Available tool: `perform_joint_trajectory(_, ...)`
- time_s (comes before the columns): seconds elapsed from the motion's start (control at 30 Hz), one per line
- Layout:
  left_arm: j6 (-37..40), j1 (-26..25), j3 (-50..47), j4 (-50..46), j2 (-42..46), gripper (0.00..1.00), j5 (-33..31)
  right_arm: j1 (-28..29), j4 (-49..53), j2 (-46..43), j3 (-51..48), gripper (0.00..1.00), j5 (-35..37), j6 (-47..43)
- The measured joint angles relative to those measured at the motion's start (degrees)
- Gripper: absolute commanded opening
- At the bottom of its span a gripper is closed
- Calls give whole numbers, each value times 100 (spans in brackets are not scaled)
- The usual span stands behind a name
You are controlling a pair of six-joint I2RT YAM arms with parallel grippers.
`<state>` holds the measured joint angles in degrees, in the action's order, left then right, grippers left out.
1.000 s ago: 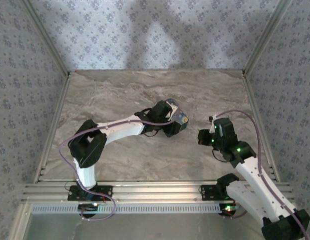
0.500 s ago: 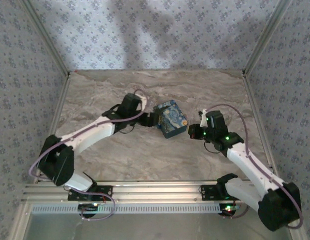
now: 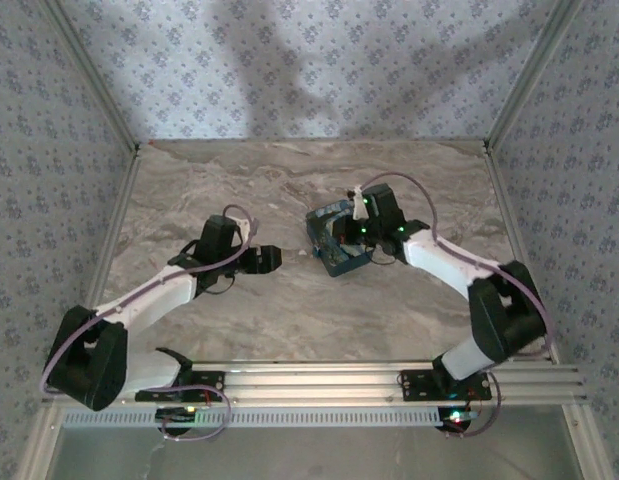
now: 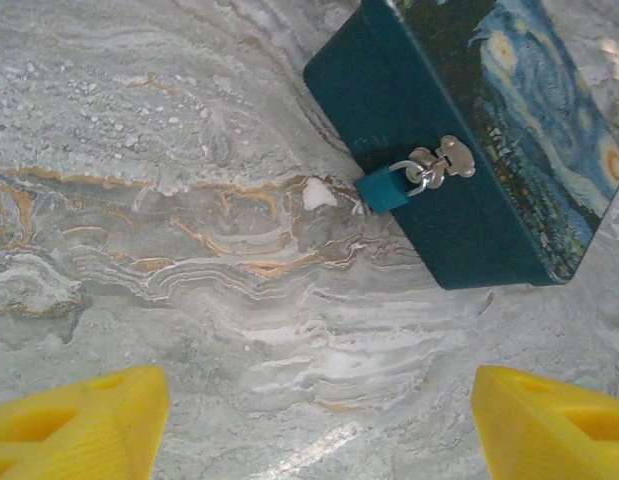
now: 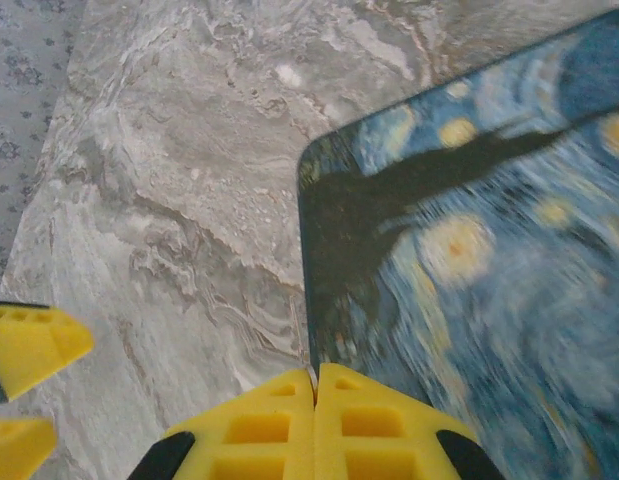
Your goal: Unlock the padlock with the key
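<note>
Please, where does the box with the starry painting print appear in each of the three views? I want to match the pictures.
Top external: the box lies right of centre, partly under the right arm.
Left wrist: upper right, tilted, with the padlock hanging from its latch.
Right wrist: right half, the printed lid seen close and blurred.
Shared landmark: the grey marble table on which the box lies.

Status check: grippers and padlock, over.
Left gripper open, empty. Right gripper shut over box edge. Padlock hangs on hasp, facing left gripper.
</note>
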<state>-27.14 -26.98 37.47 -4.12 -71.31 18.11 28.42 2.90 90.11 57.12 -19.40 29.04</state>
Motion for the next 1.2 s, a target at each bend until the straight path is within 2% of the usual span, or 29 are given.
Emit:
perform_joint_trajectory(0.2,0,0,-63,61,44,79,13,-22,-138,940,756,0,-262,-20)
perform_joint_trajectory(0.43,2,0,-70,96,44,79,13,-116,-142,1574,1449,0,-511,-94)
perform_joint_trajectory(1.2,267,-13,-153,76,57,80,11,133,-133,2107,1650,0,-1019,-258)
